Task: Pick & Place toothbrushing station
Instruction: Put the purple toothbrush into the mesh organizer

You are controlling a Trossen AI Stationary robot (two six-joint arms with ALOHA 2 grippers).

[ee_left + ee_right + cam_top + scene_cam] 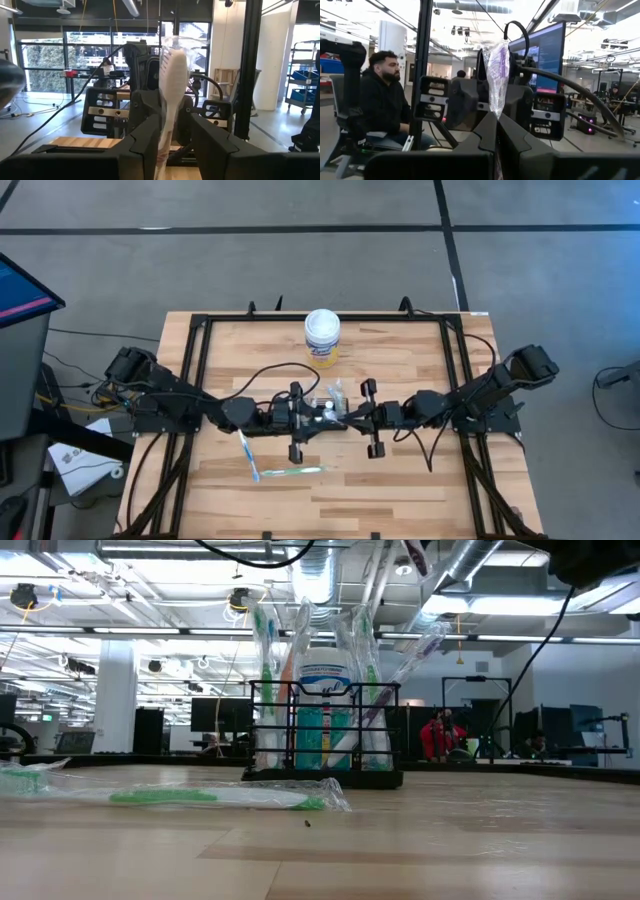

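The toothbrushing station [325, 730], a black wire-mesh caddy, stands at mid-table holding several wrapped toothbrushes and a teal bottle. Both grippers meet over the station [330, 408] in the high view. My left gripper [175, 135] is open, with a wrapped white and purple toothbrush [171, 80] standing upright between its fingers. My right gripper [496, 125] is shut on the same toothbrush [498, 75]. The brush's lower end is hidden. A wrapped green toothbrush [200, 797] and a blue one [246, 455] lie flat on the table near its front. My left gripper's fingers [142, 142] stand apart on either side of the toothbrush's handle [165, 142]. A gap shows beside one finger; whether the other touches the handle I cannot tell. My right gripper pinches the same toothbrush below its head [496, 114] between its two shut fingers, roughly level and across the brush. The brush stands upright, head up in its wrapper.
A white-lidded, yellow-labelled round canister [322, 338] stands behind the station toward the far edge. A black frame [200, 330] runs round the table. A seated person [385, 100] shows in the room beyond. Bare wood lies at the table's near right.
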